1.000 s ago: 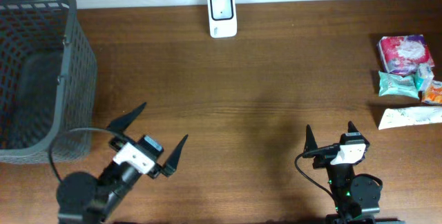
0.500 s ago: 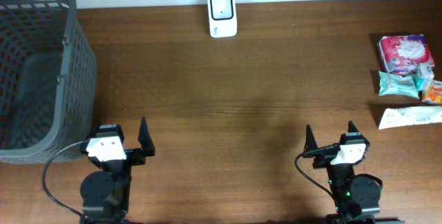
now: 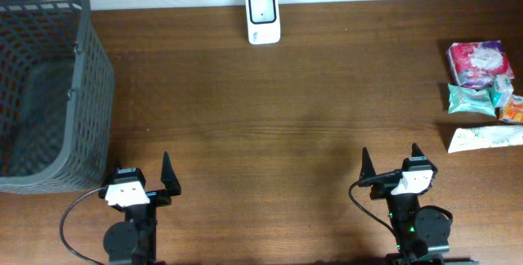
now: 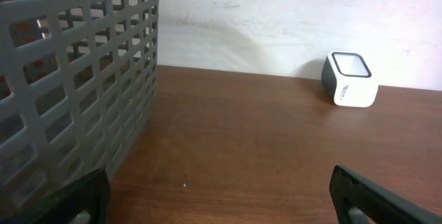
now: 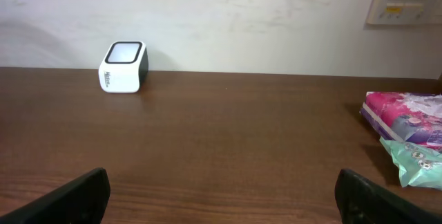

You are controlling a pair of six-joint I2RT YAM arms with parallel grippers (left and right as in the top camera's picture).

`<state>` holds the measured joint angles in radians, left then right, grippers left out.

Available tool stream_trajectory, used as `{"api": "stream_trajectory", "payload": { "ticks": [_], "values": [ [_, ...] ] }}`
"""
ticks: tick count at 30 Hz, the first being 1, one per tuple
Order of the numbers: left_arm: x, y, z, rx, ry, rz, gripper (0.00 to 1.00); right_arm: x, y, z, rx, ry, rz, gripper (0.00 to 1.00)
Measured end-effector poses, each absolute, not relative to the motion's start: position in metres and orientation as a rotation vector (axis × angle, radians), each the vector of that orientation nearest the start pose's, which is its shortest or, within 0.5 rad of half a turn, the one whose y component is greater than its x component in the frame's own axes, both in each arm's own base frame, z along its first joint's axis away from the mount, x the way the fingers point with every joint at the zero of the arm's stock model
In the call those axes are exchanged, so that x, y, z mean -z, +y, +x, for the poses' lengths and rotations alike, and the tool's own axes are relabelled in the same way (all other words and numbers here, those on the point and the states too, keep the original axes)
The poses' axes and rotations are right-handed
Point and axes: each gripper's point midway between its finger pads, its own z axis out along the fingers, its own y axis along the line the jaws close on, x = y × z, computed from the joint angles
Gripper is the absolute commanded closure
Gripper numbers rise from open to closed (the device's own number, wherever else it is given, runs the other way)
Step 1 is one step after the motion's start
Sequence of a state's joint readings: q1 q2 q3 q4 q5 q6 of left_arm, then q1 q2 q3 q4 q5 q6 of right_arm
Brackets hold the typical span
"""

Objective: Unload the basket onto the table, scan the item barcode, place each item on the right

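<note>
Lying in a loose cluster at the right edge of the table (image 3: 286, 110), the candidate items are a pink packet (image 3: 478, 65) farthest back, a teal packet (image 3: 471, 99) just nearer, a small orange packet (image 3: 512, 111) at the very edge, and a white pouch (image 3: 486, 138) nearest of all. No barcode can be made out on any of them.

All look like thin film wrappers, so they are probably light, soft and a little slippery, likely to crumple rather than break. The white pouch lies slightly apart from the rest. A pinch across its narrow width near one end would probably hold it best and leave its flat faces free to show.

The scanner (image 3: 263, 17) stands at the far edge near the middle, well apart from the packets, with its window facing up.

The right gripper (image 3: 390, 157) hovers at the near edge, closer to the cluster, its fingers spread wide with nothing between them. The left gripper (image 3: 140, 169) sits near left, likewise spread and empty, just beside the grey basket (image 3: 82, 77) that fills the left side.
</note>
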<state>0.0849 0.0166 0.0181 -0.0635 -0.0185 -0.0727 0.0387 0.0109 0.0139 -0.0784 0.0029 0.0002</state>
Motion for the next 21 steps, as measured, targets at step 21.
{"api": "stream_trajectory", "payload": {
  "ticks": [21],
  "values": [
    [-0.157, 0.018, 0.245, -0.03, 1.649, -0.104, 0.01, -0.159, 0.009, 0.246, -0.027, 1.646, -0.03, 0.01]
  ]
}}
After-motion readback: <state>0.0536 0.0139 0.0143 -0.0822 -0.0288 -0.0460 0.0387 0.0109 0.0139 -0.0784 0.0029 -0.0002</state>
